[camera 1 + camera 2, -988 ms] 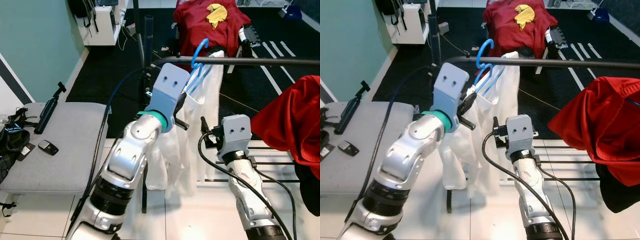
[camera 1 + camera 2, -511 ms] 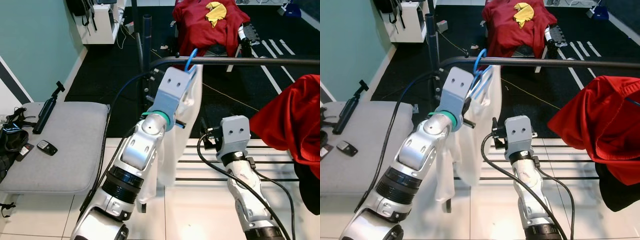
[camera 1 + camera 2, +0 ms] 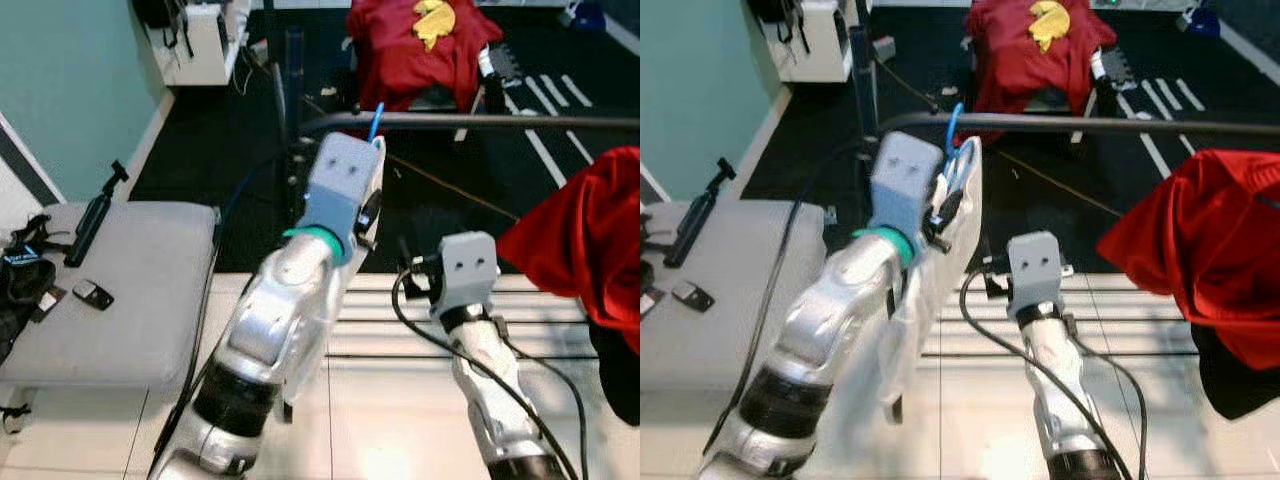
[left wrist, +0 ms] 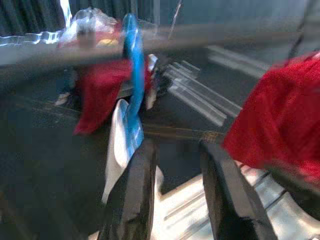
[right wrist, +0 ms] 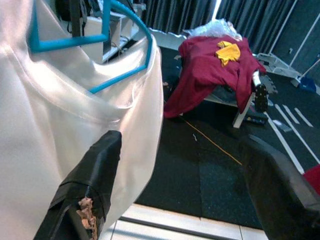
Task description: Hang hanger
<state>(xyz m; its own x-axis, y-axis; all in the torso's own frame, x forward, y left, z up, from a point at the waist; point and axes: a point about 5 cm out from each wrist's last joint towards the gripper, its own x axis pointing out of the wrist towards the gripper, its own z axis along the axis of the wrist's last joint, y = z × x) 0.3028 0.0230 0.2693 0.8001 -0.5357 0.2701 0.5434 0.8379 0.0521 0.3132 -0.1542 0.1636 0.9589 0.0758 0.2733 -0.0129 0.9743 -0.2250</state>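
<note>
To seat the hanger (image 3: 956, 150) well, I should lower its hook squarely over the rail (image 3: 1120, 126) and let go only once the rail bears the weight. The hook sits right at the rail, with the white shirt (image 3: 930, 290) draped below. My left gripper (image 4: 172, 192) is raised to the rail, fingers parted beside the blue neck, not pinching it. My right gripper (image 5: 185, 185) waits lower, spread wide, near the shirt.

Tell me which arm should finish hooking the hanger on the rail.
Left, I judge. The left pincer is raised beside the blue hanger at the black rail, white shirt hanging beside its arm. The right pincer sits lower, open, holding nothing.
</note>
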